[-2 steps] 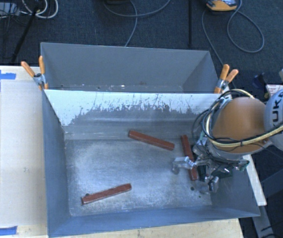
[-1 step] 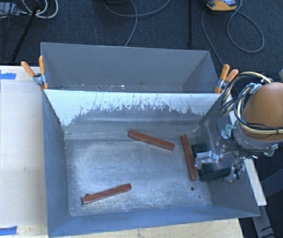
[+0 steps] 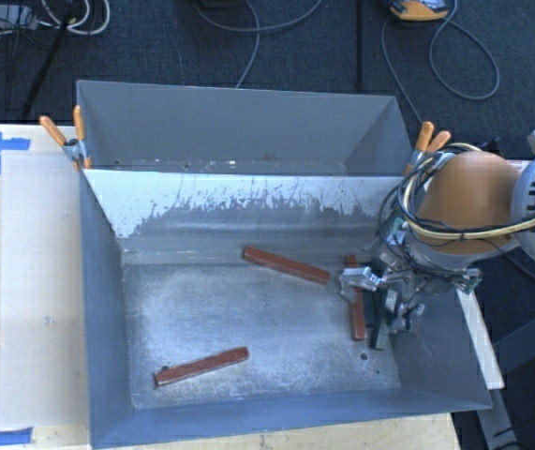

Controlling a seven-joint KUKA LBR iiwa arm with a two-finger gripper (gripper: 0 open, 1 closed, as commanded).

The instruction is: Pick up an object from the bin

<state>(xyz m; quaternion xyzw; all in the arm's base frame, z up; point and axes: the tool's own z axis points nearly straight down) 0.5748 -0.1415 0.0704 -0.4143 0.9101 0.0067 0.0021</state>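
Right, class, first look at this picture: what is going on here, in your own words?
A robot arm reaches from the right into a grey metal bin. Its gripper is down low at the bin's right side, right beside a short brown stick on the floor there. Nothing is lifted yet, and it is unclear whether the gripper has hold of that stick. A second brown stick lies near the middle, and a third brown stick lies at the front left.

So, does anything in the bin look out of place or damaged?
Nothing looks spilled or broken. The front-left brown stick, the middle stick and the right stick beside the gripper simply lie loose at different angles. The bin's back wall and floor show pale scrape marks.
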